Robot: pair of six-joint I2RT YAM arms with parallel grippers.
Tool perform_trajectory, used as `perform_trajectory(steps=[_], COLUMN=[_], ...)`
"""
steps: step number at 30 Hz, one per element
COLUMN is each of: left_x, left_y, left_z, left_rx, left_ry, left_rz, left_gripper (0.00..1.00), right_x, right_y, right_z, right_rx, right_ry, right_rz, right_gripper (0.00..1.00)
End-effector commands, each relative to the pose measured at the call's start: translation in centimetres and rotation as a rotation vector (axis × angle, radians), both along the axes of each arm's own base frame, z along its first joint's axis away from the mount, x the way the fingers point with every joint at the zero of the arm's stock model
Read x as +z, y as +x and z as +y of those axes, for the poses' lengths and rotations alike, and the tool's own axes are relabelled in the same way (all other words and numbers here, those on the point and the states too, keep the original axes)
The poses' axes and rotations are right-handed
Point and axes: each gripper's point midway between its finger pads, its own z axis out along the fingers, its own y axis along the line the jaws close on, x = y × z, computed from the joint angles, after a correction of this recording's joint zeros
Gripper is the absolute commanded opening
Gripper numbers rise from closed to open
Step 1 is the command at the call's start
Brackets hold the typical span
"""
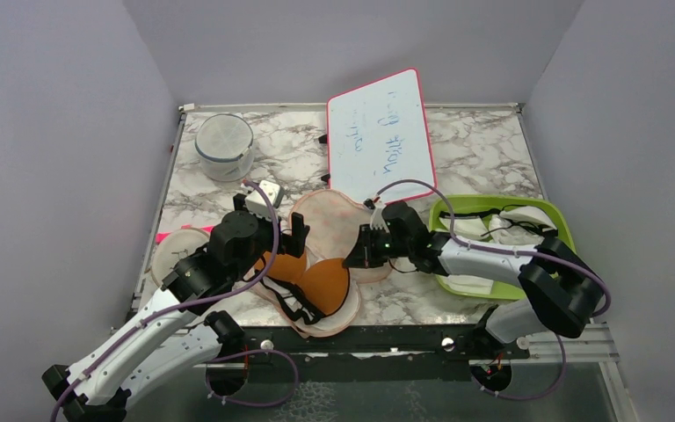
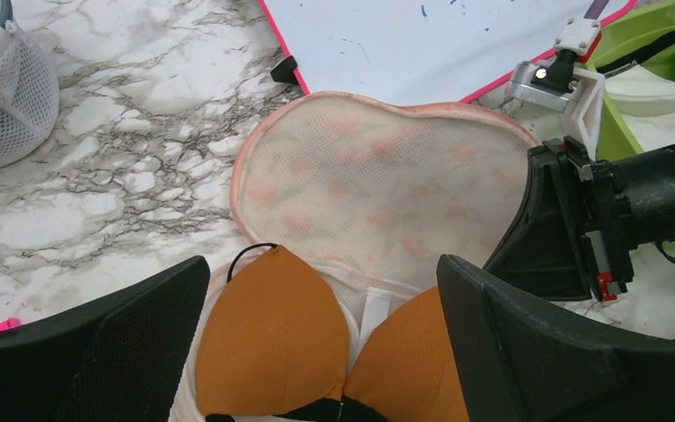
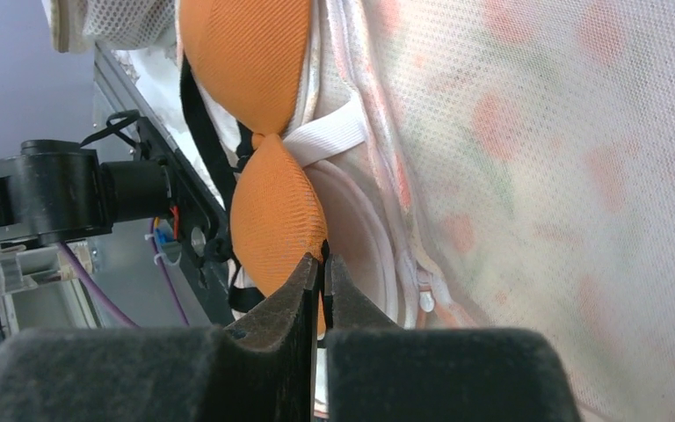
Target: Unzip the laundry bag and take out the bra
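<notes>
The peach-pink laundry bag [image 1: 330,220] lies unzipped at the table's middle, its mesh flap [image 2: 378,180] folded back. The rust-orange bra [image 1: 323,281] lies cups up in the bag's near half, with black trim and straps. My left gripper [image 1: 286,244] is open above it; in the left wrist view its fingers [image 2: 527,352] stand either side of the two cups [image 2: 272,338], touching nothing. My right gripper [image 1: 353,258] reaches in from the right and is shut on the black-trimmed edge of one bra cup [image 3: 277,211], its tips [image 3: 321,264] pinched together beside the zip [image 3: 422,294].
A round white mesh cylinder [image 1: 224,145] stands at the back left. A pink-framed whiteboard [image 1: 380,132] lies behind the bag. A green basket [image 1: 492,200] with white garments is on the right. A round white disc pouch [image 1: 178,251] lies under the left arm.
</notes>
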Motion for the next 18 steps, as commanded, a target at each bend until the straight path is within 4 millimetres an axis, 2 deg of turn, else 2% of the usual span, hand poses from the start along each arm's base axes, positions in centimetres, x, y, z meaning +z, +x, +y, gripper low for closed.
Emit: perform_trajectory(steps=[1, 6, 12, 18], left_x=[0.1, -0.1, -0.5, 0.1], left_y=[0.1, 0.1, 0.2, 0.1], left_z=[-0.3, -0.4, -0.8, -0.2], left_rx=[-0.016, -0.019, -0.033, -0.008], left_ry=[-0.004, 0.000, 0.009, -0.008], left_rz=[-0.012, -0.006, 0.008, -0.014], left_gripper=[0.99, 0.99, 0.99, 0.99], right_x=[2.1, 4.7, 9.5, 16.0], right_y=[0.3, 0.0, 0.8, 1.3], right_z=[0.0, 0.3, 0.1, -1.2], right_rx=[-0.008, 0.025, 0.020, -0.021], right_ry=[0.021, 0.072, 0.102, 0.125], right_rz=[-0.055, -0.094, -0.209, -0.335], right_gripper=[0.01, 0.01, 0.01, 0.01])
